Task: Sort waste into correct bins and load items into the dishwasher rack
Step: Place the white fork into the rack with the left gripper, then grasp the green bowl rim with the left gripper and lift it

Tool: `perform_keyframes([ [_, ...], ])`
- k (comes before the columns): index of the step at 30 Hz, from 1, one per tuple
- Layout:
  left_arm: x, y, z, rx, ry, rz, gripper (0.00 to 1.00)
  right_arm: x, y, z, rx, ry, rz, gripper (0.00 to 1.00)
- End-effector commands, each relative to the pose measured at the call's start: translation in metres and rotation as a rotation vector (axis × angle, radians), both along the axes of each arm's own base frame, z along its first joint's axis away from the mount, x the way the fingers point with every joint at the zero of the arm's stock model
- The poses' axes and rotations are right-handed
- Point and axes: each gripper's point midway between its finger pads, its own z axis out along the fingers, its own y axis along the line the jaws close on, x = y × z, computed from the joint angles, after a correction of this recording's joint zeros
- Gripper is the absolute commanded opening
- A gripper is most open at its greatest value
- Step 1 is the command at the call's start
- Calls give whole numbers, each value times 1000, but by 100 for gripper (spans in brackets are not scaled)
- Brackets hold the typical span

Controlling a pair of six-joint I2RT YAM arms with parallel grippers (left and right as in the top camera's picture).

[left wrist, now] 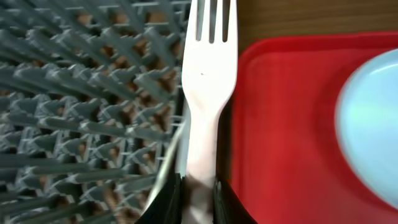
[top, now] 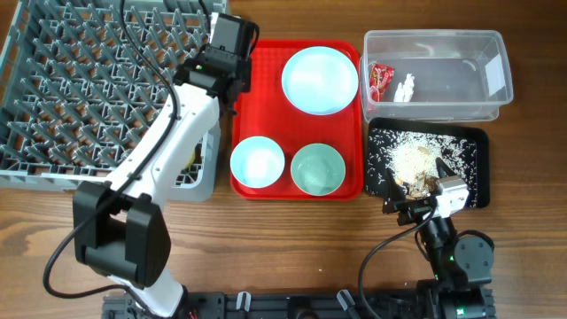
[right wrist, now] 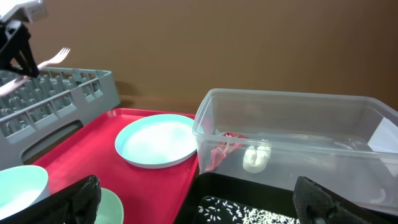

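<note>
One white plastic fork [left wrist: 208, 68], clamped in the left gripper [left wrist: 198, 196], points at the counter's far edge; grey pegged crate [left wrist: 81, 106] just left.

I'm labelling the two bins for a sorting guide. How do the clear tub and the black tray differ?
The clear tub is see-through with tall walls; the black tray is opaque and shallow. The tub holds a red wrapper and white bits; the tray holds rice crumbs and brown scraps. Both are rectangular, similar in footprint, and sit beside the red tray.
</note>
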Motion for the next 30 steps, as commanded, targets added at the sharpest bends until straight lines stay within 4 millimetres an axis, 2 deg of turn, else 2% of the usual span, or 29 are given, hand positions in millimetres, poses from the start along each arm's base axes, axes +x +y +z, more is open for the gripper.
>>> perform_keyframes([
  [1, -1, 40, -32, 80, 76, 74, 13, 0, 0, -1, -13, -10, 4, 100],
  [3, -1, 47, -36, 67, 86, 98, 14, 0, 0, -1, -13, -10, 4, 100],
  [4, -1, 49, -36, 62, 88, 100, 18, 0, 0, -1, -13, -10, 4, 100],
  [7, -1, 51, -29, 58, 74, 103, 58, 0, 0, -1, -13, -10, 4, 100],
  [8, -2, 49, -24, 55, 66, 100, 61, 0, 0, -1, -13, -10, 4, 100],
  [9, -4, 47, -19, 52, 57, 95, 72, 0, 0, -1, -13, -10, 4, 100],
  [11, -8, 41, -5, 42, 34, 79, 82, 0, 0, -1, -13, -10, 4, 100],
  [13, -16, 32, 10, 30, 17, 54, 85, 0, 0, -1, -13, -10, 4, 100],
  [16, -36, 5, 30, -44, 26, -38, 89, 0, 0, -1, -13, -10, 4, 100],
  [18, -57, -25, 38, -149, 59, -124, 89, 0, 0, -1, -13, -10, 4, 100],
  [20, -82, -52, 42, -240, 117, -191, 85, 0, 0, -1, -13, -10, 4, 100],
  [22, -107, -68, 35, -275, 195, -193, 81, 0, 0, -1, -13, -11, 4, 100],
  [27, -144, -86, 10, -309, 345, -81, 74, 0, 0, -1, -13, -10, 4, 100],
  [28, -154, -101, 2, -322, 389, -88, 71, 0, 0, -1, -13, -10, 4, 100],
  [30, -163, -119, -6, -340, 428, -123, 64, 0, 0, -1, -13, -10, 4, 99],
])
